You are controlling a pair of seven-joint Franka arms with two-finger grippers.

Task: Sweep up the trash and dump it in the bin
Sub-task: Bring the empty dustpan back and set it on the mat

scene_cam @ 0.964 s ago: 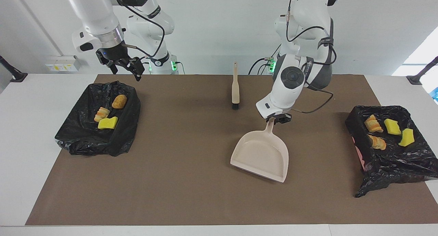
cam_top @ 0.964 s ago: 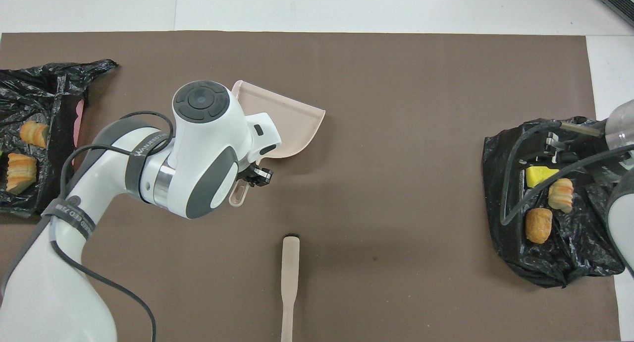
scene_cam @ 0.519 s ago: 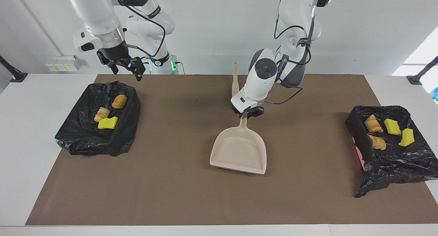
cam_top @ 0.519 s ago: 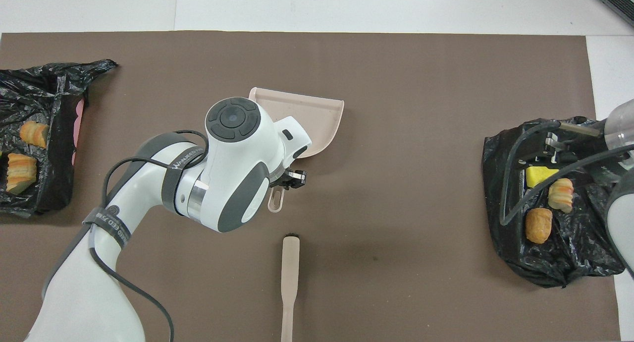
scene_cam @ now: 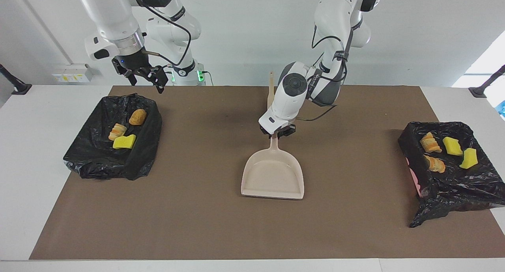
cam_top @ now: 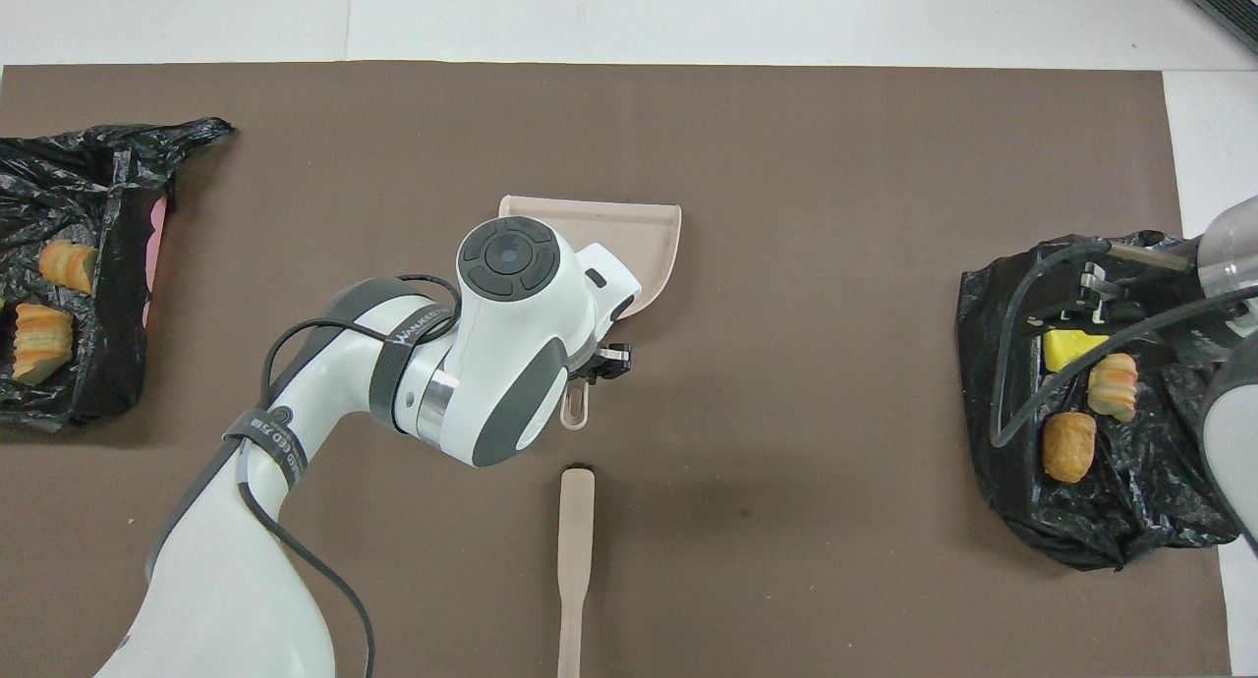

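- The left gripper (scene_cam: 277, 135) is pinching the handle of the beige dustpan (scene_cam: 273, 176), its fingers pressed together on it. The gripper is hanging over the middle of the brown mat (scene_cam: 205, 224).
- The dustpan is lying flat on the mat, its open lip pointing away from the robots and its pan holding nothing.
- The brush (cam_top: 575, 550) is lying on the mat just nearer to the robots than the dustpan, apart from the dustpan's handle.
- The right gripper (scene_cam: 146, 75) is waiting with its fingers spread, hanging over the black-lined bin (scene_cam: 94, 161) that is sitting well apart from the dustpan toward the right arm's end of the table.
- The trash is resting in two bins. Three pieces (scene_cam: 125, 131) are lying in that black-lined bin.
- Four pieces (scene_cam: 447, 153) are lying in the second black-lined bin (scene_cam: 453, 189), which is sitting well apart from the dustpan toward the left arm's end of the table.
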